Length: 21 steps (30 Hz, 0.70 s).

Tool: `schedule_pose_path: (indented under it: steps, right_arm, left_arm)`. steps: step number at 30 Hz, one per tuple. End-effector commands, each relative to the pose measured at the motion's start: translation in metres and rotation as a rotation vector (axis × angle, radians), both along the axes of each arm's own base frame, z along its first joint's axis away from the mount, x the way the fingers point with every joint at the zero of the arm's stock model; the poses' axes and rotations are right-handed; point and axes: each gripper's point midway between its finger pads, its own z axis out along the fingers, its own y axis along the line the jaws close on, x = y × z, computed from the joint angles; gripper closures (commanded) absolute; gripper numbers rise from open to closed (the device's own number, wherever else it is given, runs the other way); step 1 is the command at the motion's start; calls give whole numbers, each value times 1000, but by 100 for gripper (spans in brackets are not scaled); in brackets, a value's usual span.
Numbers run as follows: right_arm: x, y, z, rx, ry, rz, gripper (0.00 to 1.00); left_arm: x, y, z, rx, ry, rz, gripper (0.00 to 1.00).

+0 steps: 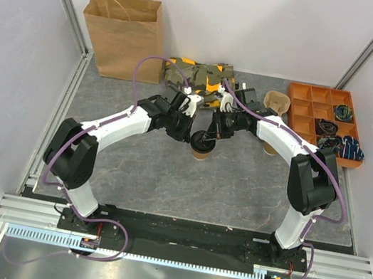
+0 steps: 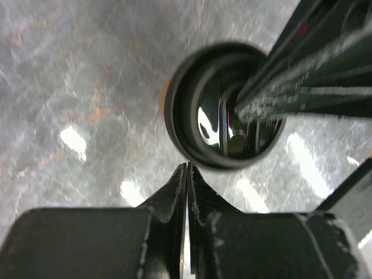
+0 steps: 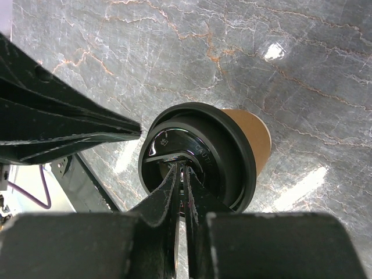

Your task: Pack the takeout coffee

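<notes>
The right gripper (image 3: 183,172) has its black, scuffed fingers pressed almost together, tips resting in the sunken top of the glossy round lid. Whether they nip any part of it is hard to make out. The left gripper (image 2: 186,169) is pressed together on nothing, its tips just beside the lid's rim.

The takeout coffee (image 3: 216,145) stands upright mid-table, with a smooth kraft wall under the black lid. Raised lettering on the lid is partly covered.

Around it lies the grey, marble-veined table (image 3: 261,46). At the far left is a creased brown paper bag (image 1: 123,38), with camouflage cloth (image 1: 196,75) to its right. At the far right is an orange compartment tray (image 1: 301,106) whose contents are unclear.
</notes>
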Motion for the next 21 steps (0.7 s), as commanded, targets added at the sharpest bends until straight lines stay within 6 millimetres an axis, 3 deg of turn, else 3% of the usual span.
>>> schedule_pose_path:
  steps: [1, 4, 13, 17, 21]
  right_arm:
    - [-2, -4, -6, -22, 0, 3, 88]
    - [-2, -2, -2, -13, -3, 4, 88]
    - [-1, -2, -2, -11, -1, 1, 88]
    - [-1, -2, -4, -14, 2, 0, 88]
    - [-1, -2, -8, -20, 10, 0, 88]
  left_arm:
    - [0, 1, 44, -30, -69, -18, 92]
    - [-6, -1, 61, -65, -84, -24, 92]
    - [-22, -15, 54, -91, -57, -56, 92]
    - [-20, -25, 37, -86, -52, -64, 92]
    - [-23, -21, -7, -17, 10, -50, 93]
